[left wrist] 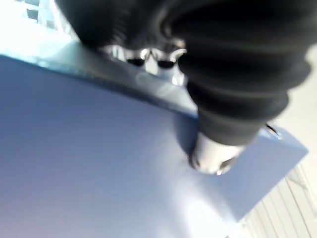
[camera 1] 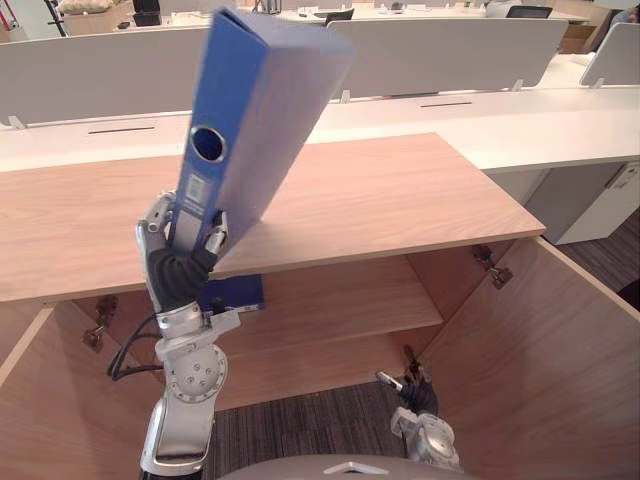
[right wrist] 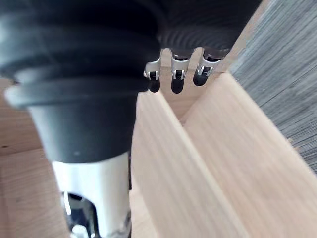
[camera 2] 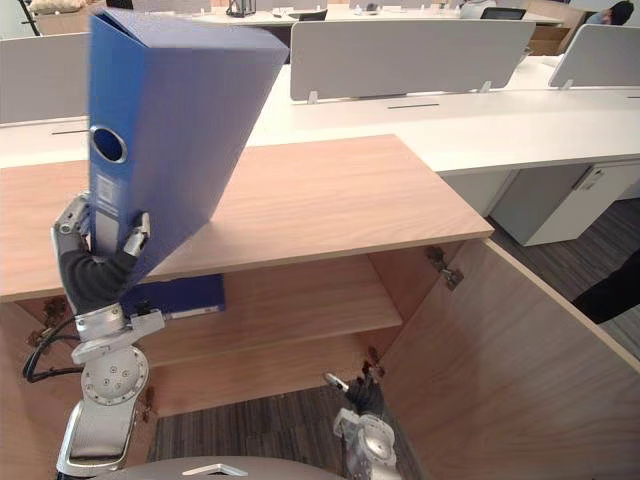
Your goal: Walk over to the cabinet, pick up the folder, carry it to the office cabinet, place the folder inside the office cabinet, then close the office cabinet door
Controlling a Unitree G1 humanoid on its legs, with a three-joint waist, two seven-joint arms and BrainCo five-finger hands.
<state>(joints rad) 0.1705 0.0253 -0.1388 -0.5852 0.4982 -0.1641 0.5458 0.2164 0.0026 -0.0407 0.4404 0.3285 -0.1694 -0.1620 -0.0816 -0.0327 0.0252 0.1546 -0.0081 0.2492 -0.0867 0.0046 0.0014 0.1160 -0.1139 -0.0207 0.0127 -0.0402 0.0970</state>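
**Blue folder held up over the open cabinet**

There are two blue folders. The left hand [camera 1: 185, 245] has one of them, the folder [camera 1: 250, 120]. Its fingers [camera 1: 215, 238] are curled round one side of the spine's lower end and its thumb is pressed on the other. The folder stands high on the left, above the near edge of the cabinet [camera 1: 380, 200] top, with its upper end leaning to the right. It is a thick binder with plain blue covers. The wide spine faces the robot and has one round ringed hole with a small label strip below it. In the left wrist view its flat blue cover [left wrist: 99, 163] lies right against the hand.

The second folder [camera 1: 238, 292] lies flat on the left part of the shelf [camera 1: 340, 300] inside the cabinet, just beneath the raised hand.

The cabinet is light wood and has one shelf and two doors, both swung wide towards the robot: the left door [camera 1: 30, 420] and the right door [camera 1: 540, 350]. Metal hinges show at the inner corners on both sides.

The right hand [camera 1: 415, 395] hangs low by the foot of the right door, over the grey carpet [camera 1: 300, 425]. Its fingers [right wrist: 173, 74] are loose and hold nothing, with their tips close to a wooden panel edge.

On the far side stands a long white desk [camera 1: 520, 130] with grey partition screens [camera 1: 450, 55] along it.
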